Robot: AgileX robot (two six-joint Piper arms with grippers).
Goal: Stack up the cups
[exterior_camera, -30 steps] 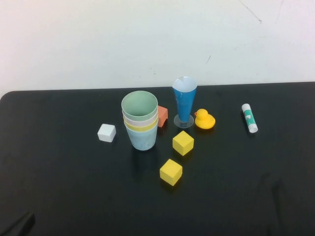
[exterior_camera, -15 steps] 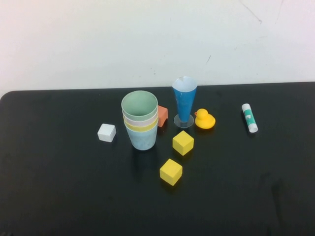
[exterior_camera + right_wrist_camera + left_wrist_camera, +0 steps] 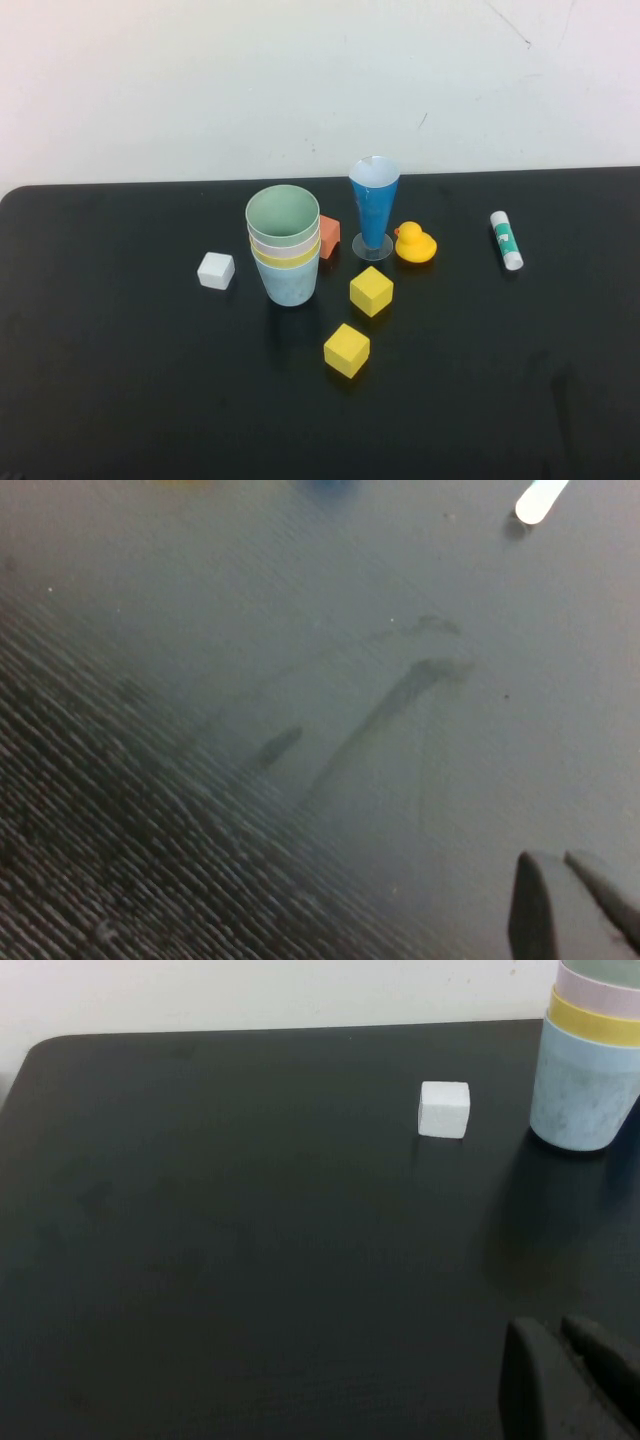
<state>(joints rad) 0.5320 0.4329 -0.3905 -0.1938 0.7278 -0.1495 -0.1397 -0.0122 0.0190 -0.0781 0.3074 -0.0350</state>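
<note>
Seemingly four cups (image 3: pixel 285 245) nested; hands shut.

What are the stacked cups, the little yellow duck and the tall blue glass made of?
The stacked cups look like matte plastic: flat pastel colours, thin rims, no shine. The yellow duck seems rubber or soft plastic, smooth and slightly glossy. The tall blue glass has a clear foot, so glass or clear plastic; I cannot tell which. The left gripper and right gripper are shut, away from them.

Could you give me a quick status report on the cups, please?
Left gripper shut, empty, pulled back. Right gripper shut, empty, over bare table. Cups nested in one upright stack. Nothing in the way.
</note>
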